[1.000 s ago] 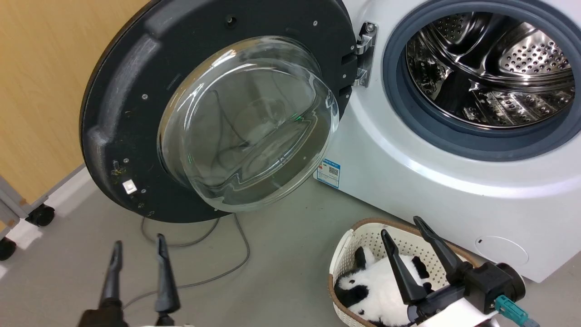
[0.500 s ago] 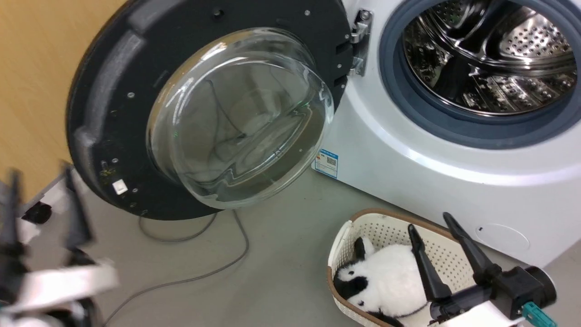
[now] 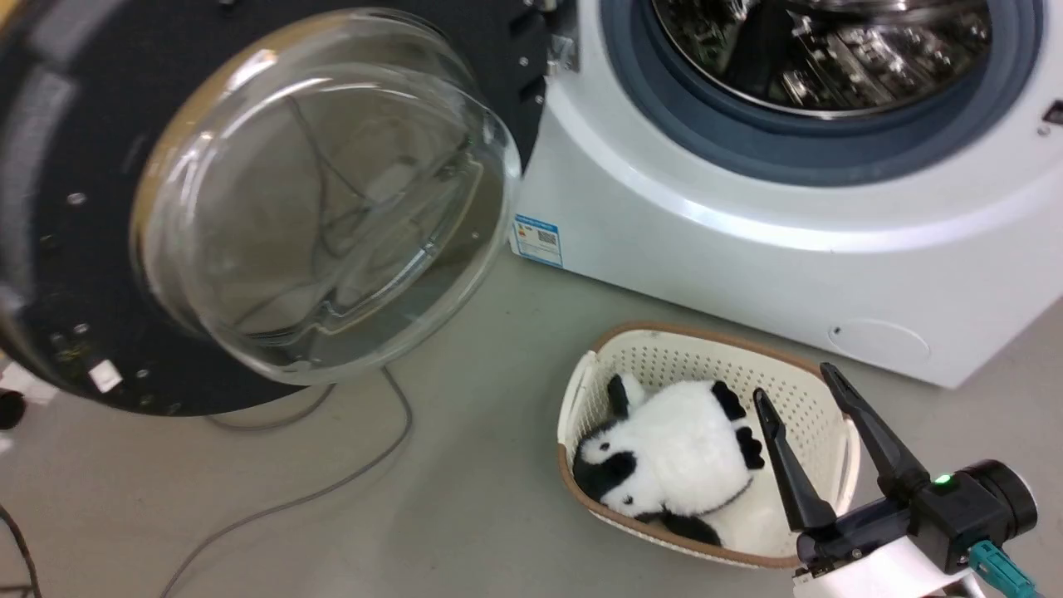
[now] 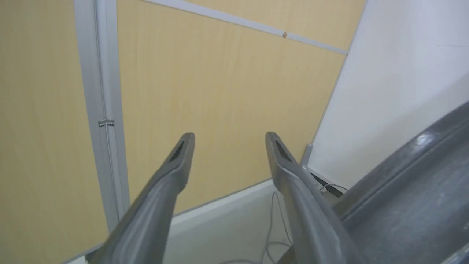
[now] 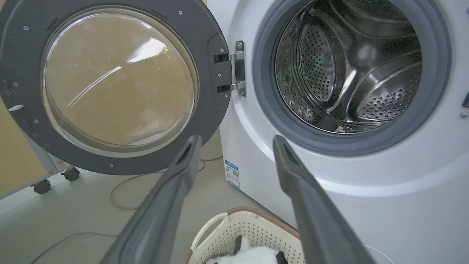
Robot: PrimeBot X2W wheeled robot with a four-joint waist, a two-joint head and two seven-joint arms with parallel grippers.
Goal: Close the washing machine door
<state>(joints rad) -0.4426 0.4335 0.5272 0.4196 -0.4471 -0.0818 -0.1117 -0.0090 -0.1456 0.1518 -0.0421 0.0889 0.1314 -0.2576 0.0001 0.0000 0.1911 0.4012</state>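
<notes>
Washing machine door [image 3: 315, 199] wide open — right tool [image 3: 791, 384] spread, empty.

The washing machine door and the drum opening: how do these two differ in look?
The washing machine door has a black rim around clear bulging glass; the drum opening has a grey rim around perforated steel. The door stands swung wide open; the opening is fixed in the white washing machine. Both are round.
</notes>
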